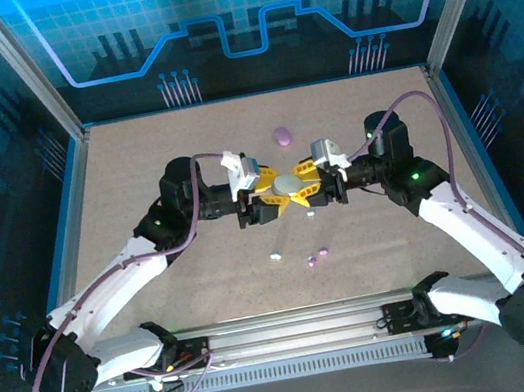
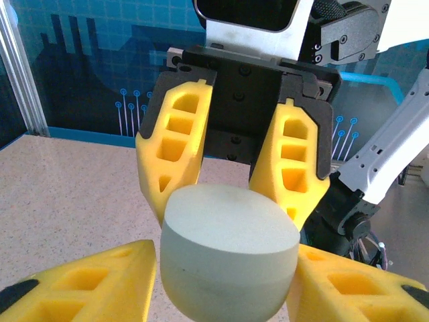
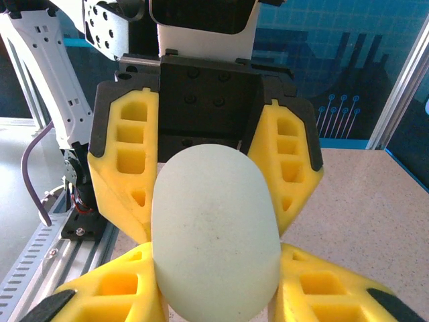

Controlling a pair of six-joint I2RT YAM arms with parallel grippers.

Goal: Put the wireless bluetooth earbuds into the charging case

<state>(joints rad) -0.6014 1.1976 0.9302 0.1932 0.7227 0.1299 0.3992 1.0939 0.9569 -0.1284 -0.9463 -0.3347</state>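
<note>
Pale-green case (image 1: 287,183) sits at table centre in the overhead view, caught between the left gripper (image 1: 274,193) and the right gripper (image 1: 304,185), which meet nose to nose. Judgement: two opposed grippers suggest one end is steadied while the other is worked, to open the lid. Earbuds (image 1: 311,261) lie loose on the table (image 1: 137,177) nearer the arm bases, apart from the case; none is inserted. A purple case (image 1: 282,136) lies beyond, untouched.

Left wrist view: this gripper's yellow fingers (image 2: 100,282) stand at both flanks of the case and are closing on it. No opening shows, so the lid is judged closed. The opposing fingers bracket the far side.

Right wrist view: this gripper's fingers (image 3: 114,295) press both sides of the rounded shell, grasping the case.
</note>
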